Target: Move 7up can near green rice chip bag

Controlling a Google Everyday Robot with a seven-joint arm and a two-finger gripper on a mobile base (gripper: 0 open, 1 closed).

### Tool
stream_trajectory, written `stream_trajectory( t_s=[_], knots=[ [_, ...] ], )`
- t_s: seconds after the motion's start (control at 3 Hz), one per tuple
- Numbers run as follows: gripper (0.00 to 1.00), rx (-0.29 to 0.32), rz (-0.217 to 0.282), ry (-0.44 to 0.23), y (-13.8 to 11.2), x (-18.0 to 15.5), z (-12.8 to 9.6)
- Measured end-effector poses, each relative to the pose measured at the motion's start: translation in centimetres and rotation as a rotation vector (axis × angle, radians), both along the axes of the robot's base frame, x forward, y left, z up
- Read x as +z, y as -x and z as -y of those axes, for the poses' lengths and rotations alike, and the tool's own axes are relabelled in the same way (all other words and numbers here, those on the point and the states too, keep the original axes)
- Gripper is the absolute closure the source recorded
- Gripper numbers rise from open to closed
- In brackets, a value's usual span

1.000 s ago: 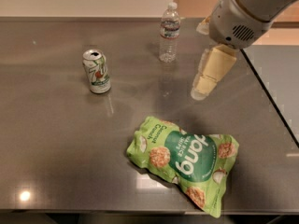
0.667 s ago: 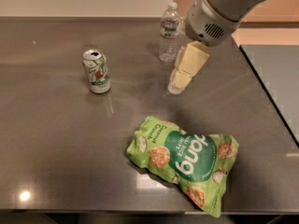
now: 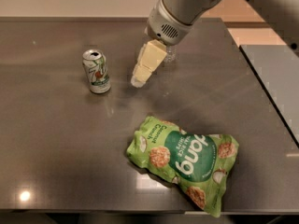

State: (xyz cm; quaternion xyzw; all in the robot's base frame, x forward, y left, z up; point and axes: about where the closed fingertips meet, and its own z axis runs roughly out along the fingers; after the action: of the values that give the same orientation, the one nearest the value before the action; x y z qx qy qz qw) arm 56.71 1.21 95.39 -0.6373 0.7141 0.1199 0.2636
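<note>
The 7up can [image 3: 96, 71] is a small silver-white can with green and red markings. It stands upright on the dark grey table [image 3: 56, 139], left of centre. The green rice chip bag [image 3: 184, 160] lies flat at the front right, with white lettering and pictures of rice chips. My gripper [image 3: 138, 80] hangs from the grey arm that comes in from the top right. It points down and to the left, just right of the can and apart from it, and holds nothing. It is behind the bag.
A clear plastic water bottle [image 3: 171, 55] stands behind the arm, mostly hidden by it. A second grey surface [image 3: 275, 78] adjoins the table on the right. The table's front edge runs along the bottom of the view.
My arm and gripper have swung left across the table, from right of the water bottle to close beside the can. The can, bottle and bag have not moved.
</note>
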Motion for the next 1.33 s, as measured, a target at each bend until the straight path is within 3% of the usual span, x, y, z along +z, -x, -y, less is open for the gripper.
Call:
stream_trajectory(
  t_s=[0.67,1.33],
  knots=[
    [0.00,-0.037,0.009,-0.052,-3.0,-2.1,-6.2],
    [0.00,-0.082,-0.029,-0.091,-4.8,-3.3,-10.4]
  ],
)
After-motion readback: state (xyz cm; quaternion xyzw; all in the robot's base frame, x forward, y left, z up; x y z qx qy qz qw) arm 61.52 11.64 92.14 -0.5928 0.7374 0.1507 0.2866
